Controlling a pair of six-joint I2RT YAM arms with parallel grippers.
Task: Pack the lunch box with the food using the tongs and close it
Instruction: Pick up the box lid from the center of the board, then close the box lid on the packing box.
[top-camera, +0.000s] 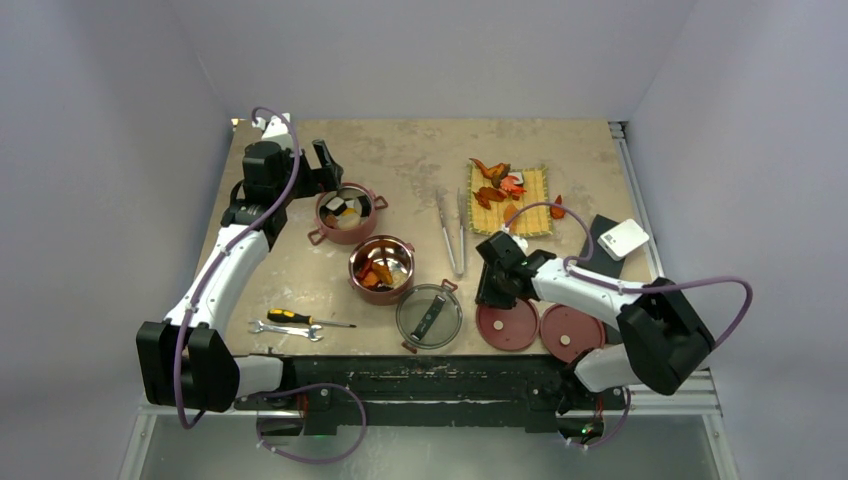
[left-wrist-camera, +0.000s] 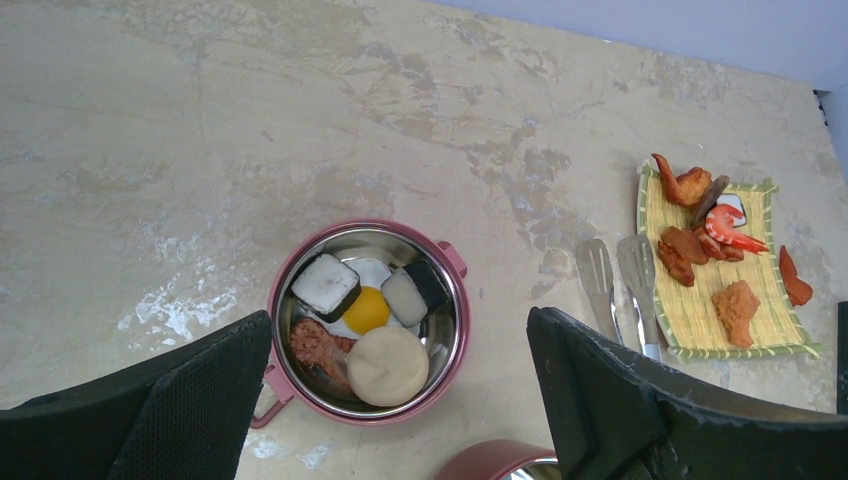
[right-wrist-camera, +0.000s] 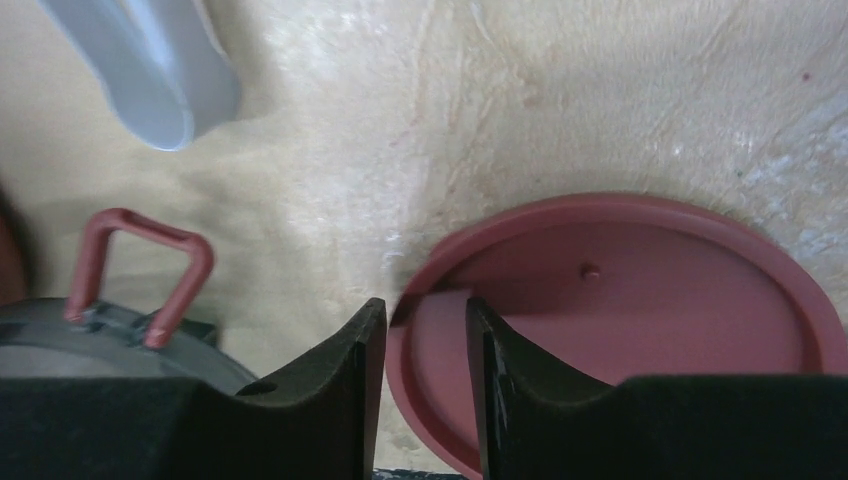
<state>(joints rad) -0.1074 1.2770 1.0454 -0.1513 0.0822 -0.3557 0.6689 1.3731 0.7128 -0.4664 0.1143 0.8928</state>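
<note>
Table with both arms out over it. Left arm reaches to the far left. Right arm bends in toward the near middle.

The lunch box is in 5 parts, all separate on the table:
- Far bowl is upright at centre-left.
- Near bowl is just beside it, toward us.
- Dark top lid lies flat to the right of the near bowl.
- Inner red lid and outer red lid lie flat side by side at the near edge.

Left claw hangs above the far bowl with jaws wide and nothing in them. Right claw is low over the inner red lid with a narrow gap. 1 finger is outside the rim and 1 is over the disc. We see no pinch on it.

Mat lies right of centre, at the far side. Tongs lie flat on the table just left of the mat, between it and the bowls, apart from both claws.

Food:
- The far bowl holds a fried egg, a bun, 2 white cubes with dark sides and a brown chunk.
- The near bowl holds orange and red chunks.
- More pieces sit on the mat, a shrimp among them.
- 1 orange piece lies just off the mat's right edge.

Screwdriver and wrench lie near the left arm, toward the near edge.
</note>
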